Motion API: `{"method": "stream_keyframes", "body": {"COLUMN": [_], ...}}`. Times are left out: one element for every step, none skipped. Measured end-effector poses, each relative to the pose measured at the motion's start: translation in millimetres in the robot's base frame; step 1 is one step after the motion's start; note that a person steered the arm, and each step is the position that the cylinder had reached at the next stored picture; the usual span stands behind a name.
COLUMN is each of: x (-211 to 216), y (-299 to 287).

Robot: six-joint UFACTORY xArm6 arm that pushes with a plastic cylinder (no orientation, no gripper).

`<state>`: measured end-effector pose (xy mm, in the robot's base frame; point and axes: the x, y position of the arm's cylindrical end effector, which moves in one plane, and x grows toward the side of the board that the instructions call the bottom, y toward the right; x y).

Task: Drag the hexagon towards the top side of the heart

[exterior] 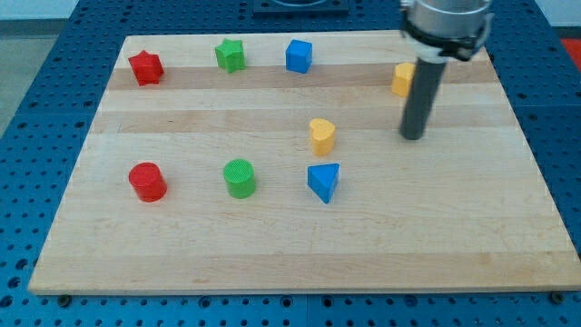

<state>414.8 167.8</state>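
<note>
Upright, my tip [414, 136] below yellow hexagon [402, 79]

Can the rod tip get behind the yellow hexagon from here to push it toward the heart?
Probably yes. My tip rests on bare board just below the yellow hexagon, which the rod partly hides. Nothing blocks a move around to its right; the yellow heart lies leftward.

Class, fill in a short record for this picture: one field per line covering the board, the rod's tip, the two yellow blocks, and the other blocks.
board: wooden board on a blue pegboard
my tip, on the board, apart from every block
yellow hexagon, near the view's top right, partly hidden behind the rod
yellow heart, mid-board, to the view's left of my tip
top row: red star, green star, blue cube
bottom row: red cylinder, green cylinder, blue triangular block
</note>
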Motion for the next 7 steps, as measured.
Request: {"method": "stream_keyframes", "body": {"x": [-81.9, -90.4, -107.0, -107.9, -99.9, -81.8, -69.1], "y": [25.6, 25.5, 19.3, -16.6, -55.9, -79.2, -91.1]}}
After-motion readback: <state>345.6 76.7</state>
